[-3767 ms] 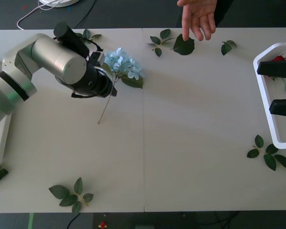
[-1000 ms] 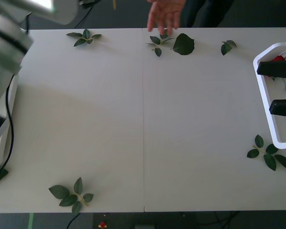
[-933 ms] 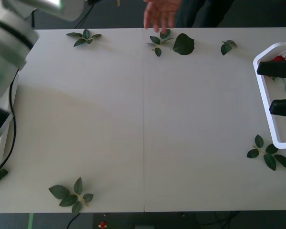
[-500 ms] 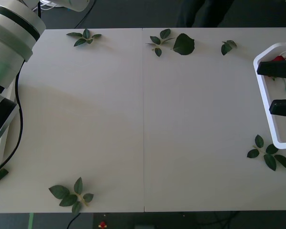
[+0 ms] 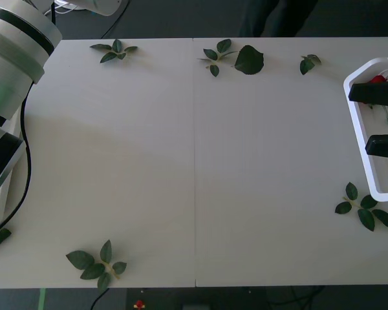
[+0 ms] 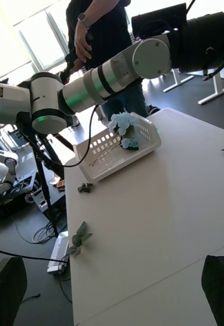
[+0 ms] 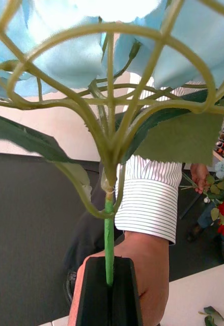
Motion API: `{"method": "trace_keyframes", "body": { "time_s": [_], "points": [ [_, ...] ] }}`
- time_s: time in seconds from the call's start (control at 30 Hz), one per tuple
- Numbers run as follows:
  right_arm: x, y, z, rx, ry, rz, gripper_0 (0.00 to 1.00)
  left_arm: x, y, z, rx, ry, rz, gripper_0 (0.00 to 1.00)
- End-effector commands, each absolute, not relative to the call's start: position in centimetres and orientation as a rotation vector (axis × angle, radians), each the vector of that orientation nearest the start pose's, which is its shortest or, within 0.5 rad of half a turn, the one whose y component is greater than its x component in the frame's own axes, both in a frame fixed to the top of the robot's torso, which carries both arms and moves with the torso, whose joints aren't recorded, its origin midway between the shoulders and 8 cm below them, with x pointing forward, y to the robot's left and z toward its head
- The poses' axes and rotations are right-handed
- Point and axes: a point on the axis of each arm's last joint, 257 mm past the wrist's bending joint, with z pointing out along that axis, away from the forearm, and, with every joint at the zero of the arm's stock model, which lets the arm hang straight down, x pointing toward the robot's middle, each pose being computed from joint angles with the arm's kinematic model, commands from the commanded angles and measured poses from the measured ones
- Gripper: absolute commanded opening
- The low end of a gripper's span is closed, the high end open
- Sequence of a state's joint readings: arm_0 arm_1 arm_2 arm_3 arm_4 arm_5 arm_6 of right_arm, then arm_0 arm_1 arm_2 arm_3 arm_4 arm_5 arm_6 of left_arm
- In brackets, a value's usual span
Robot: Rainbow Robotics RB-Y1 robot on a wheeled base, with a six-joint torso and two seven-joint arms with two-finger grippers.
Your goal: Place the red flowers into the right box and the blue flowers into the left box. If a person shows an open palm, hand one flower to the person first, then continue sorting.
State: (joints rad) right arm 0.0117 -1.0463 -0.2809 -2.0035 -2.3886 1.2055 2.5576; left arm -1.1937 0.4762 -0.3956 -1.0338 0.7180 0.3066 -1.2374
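My left gripper [image 7: 110,264] is shut on the thin green stem of a blue flower [image 7: 112,66], whose pale head spreads above the black fingers. A person's hand [image 7: 145,257] in a striped sleeve sits right behind those fingers; I cannot tell whether it touches the stem. The left arm [image 5: 16,45] reaches up past the table's far left corner. Another blue flower [image 6: 123,130] lies in the left box [image 6: 99,168]. My right gripper [image 5: 383,119] hangs open over the right box [image 5: 357,129], where a red flower [image 5: 377,79] lies.
Loose green leaf sprigs lie along the far edge [image 5: 236,58], at the near left [image 5: 97,263] and near right [image 5: 365,210]. A black cable [image 5: 22,168] hangs from the left arm. A person in dark clothing [image 6: 99,30] stands behind the left box.
The left arm picked the blue flower off the table and carried it up past the far left edge. The person's open hand at the far edge has left the front view.
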Motion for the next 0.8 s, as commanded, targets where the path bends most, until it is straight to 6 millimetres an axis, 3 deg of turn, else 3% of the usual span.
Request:
{"method": "trace_keyframes", "body": {
  "time_s": [0.03,0.63,0.67,0.73,0.77,0.8],
  "points": [
    [31.3,-17.9,1.5,-1.135,1.446,1.010,1.00,70.9,4.7,18.5,0.237,1.368,-0.518,1.00],
    [31.3,-17.9,1.5,-1.135,1.446,1.010,1.00,70.9,4.7,18.5,0.237,1.368,-0.518,1.00],
    [31.3,-17.9,1.5,-1.135,1.446,1.010,1.00,71.1,4.5,16.5,0.243,1.394,-0.514,1.00],
    [31.3,-17.9,1.5,-1.135,1.446,1.010,1.00,71.1,4.6,16.1,0.243,1.398,-0.516,1.00],
    [31.3,-17.9,1.5,-1.135,1.446,1.010,1.00,70.6,4.3,17.4,0.255,1.371,-0.520,1.00],
    [31.3,-17.9,1.5,-1.135,1.446,1.010,1.00,70.6,4.7,17.3,0.258,1.382,-0.513,1.00]
  ]
}}
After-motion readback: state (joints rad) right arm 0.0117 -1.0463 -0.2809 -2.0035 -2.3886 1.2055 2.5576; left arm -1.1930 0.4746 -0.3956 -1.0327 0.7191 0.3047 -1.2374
